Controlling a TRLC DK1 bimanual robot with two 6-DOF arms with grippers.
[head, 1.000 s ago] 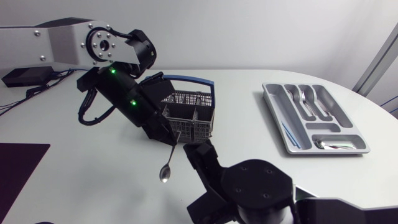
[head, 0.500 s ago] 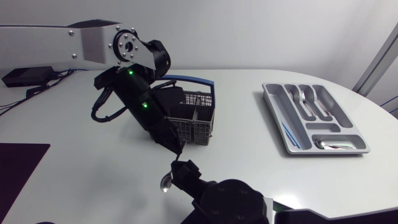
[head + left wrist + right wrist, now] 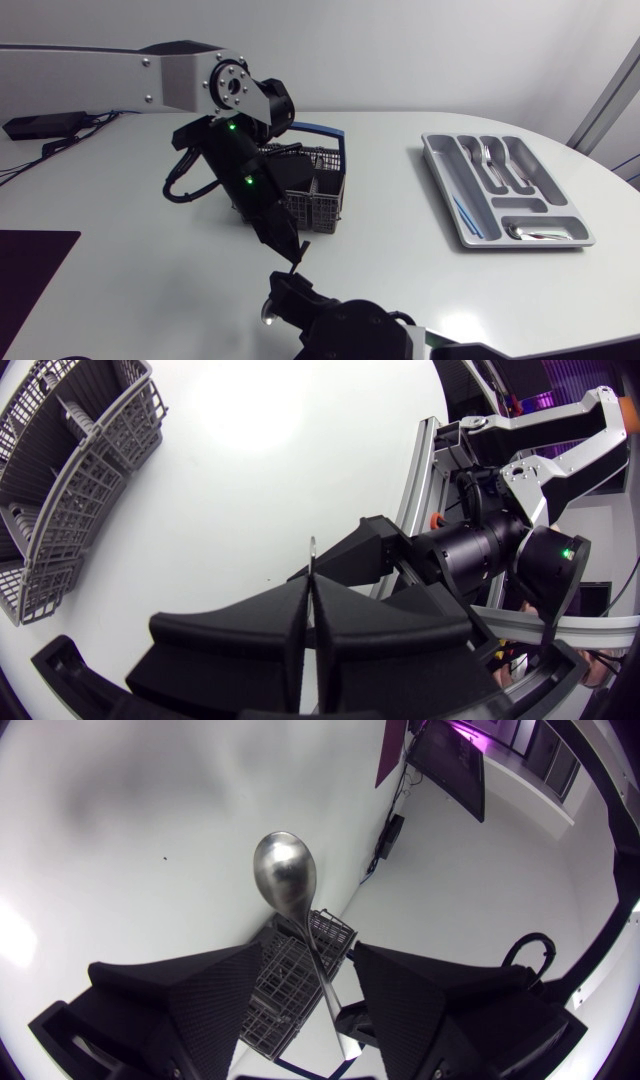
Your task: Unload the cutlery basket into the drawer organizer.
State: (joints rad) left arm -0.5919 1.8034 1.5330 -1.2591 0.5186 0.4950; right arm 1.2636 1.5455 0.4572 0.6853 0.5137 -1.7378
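A steel spoon hangs bowl-down in front of the grey cutlery basket. My left gripper is shut on the top of its thin handle. From below, my right gripper stands open around the spoon. In the right wrist view the spoon's bowl is ahead of the fingers, and the handle runs back between them with a gap on each side. The grey drawer organizer lies at the right with cutlery in several compartments.
The basket has a blue handle and stands behind my left arm, near the table's middle. A dark mat lies at the left front edge. Bare white tabletop separates the basket from the organizer.
My left arm has carried the spoon down and toward the front. My right gripper has come in around the spoon's handle, and its fingers have narrowed.
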